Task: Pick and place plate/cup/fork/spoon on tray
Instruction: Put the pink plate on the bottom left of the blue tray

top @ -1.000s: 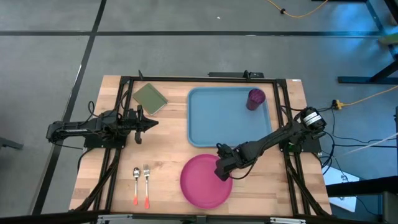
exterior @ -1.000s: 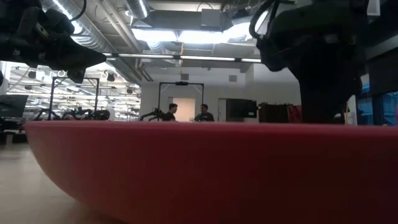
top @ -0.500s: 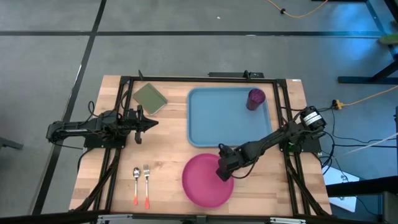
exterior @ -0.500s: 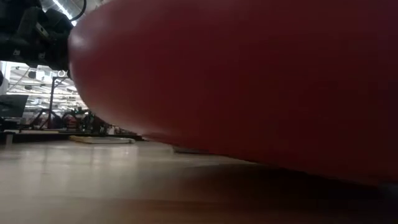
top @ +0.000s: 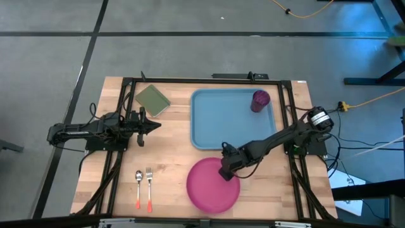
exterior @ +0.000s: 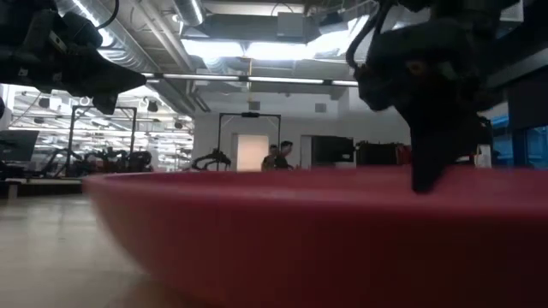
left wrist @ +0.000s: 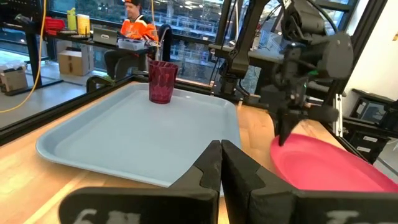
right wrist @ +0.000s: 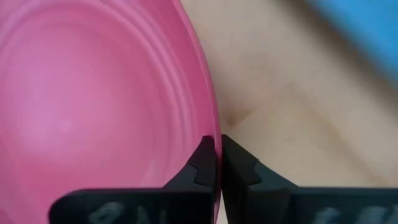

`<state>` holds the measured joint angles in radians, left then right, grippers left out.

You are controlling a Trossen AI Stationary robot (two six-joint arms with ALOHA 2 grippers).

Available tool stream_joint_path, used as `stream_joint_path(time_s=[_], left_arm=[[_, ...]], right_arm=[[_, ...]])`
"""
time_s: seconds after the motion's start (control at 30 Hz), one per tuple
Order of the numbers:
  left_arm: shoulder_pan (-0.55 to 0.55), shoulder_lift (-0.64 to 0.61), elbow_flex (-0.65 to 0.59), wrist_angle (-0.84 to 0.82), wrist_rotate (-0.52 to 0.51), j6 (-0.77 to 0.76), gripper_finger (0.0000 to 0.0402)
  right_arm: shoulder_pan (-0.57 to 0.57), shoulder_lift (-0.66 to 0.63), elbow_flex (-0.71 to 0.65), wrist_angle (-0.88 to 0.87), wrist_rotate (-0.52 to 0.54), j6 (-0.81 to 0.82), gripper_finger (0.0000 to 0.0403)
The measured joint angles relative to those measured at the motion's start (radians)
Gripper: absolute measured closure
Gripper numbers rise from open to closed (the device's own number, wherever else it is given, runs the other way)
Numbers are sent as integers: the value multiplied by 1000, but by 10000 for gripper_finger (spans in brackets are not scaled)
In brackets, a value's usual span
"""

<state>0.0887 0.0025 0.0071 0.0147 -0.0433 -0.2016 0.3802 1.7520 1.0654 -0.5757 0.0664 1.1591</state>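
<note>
The pink plate (top: 212, 187) is near the table's front edge, just in front of the light blue tray (top: 233, 120). My right gripper (top: 226, 171) is shut on the plate's far right rim. The purple cup (top: 260, 100) stands upright in the tray's far right corner. The spoon (top: 138, 187) and the fork (top: 149, 188) lie side by side on the table at the near left, orange handles toward the near edge. My left gripper (top: 154, 125) is shut and empty over the table left of the tray. My right gripper pinches the plate's rim (right wrist: 216, 134) at its far right side, one finger (right wrist: 202, 163) over the plate's inside and one (right wrist: 239, 167) outside. The fingers come from above, pointing down (exterior: 425, 175). The plate sits about level; whether its base is on the table I cannot tell.
An olive-green square pad (top: 152, 100) lies at the far left of the table. A dark frame (top: 202, 80) runs around the table. The tray's floor in front of the cup is bare. People show in the room beyond (exterior: 278, 156).
The plate rose and tipped in my right gripper, so that its underside filled the low view half a second ago. It has come back down about level and now lies a little nearer the table's right edge than before.
</note>
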Motion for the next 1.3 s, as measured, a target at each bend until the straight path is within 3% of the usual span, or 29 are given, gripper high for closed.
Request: stream_joint_path(time_s=[0.33, 0.6, 0.73, 0.9, 1.3], left_arm=[[0, 1, 0, 0, 1, 25, 401], [0, 5, 0, 0, 1, 51, 401], [0, 5, 0, 0, 1, 63, 401], [0, 5, 0, 0, 1, 63, 401], [0, 5, 0, 0, 1, 55, 401]], right_arm=[[-58, -132, 13, -80, 112, -189, 397], [-173, -236, 15, 54, 295, -448, 397], [-247, -299, 15, 30, 386, -555, 397], [-357, -332, 16, -66, 461, -558, 397], [-555, -308, -9, -192, 426, -505, 395]])
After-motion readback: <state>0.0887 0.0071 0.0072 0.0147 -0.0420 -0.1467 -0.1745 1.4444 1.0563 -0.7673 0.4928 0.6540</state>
